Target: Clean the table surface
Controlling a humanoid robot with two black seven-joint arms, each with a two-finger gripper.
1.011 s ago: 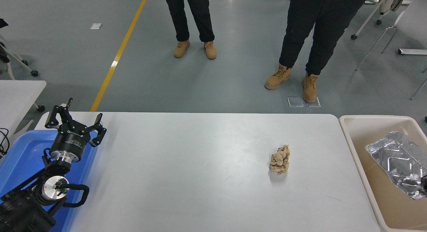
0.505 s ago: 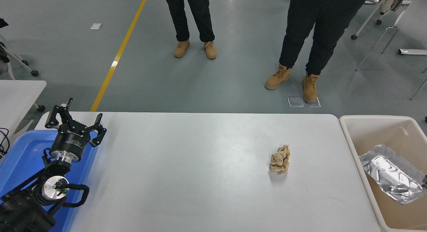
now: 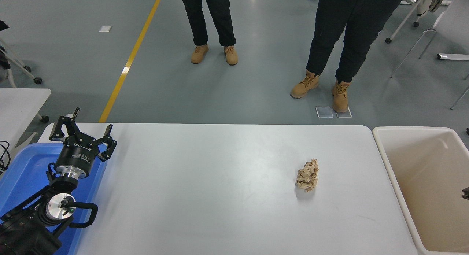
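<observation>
A light, soft crumpled paper ball [image 3: 307, 175], easily pinched across its middle, is left toward the table surface's [image 3: 205, 196] right edge, the left gripper's [image 3: 82, 132] fingers spread open.

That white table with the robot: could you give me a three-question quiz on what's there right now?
1. True or false: a crumpled brown paper ball lies on the table surface.
2. The left gripper hangs over which bin: A) blue bin, B) beige bin?
3. How many people stand beyond the table?

Key: 1 true; 2 A; 3 two, seen only as legs and tan boots.
</observation>
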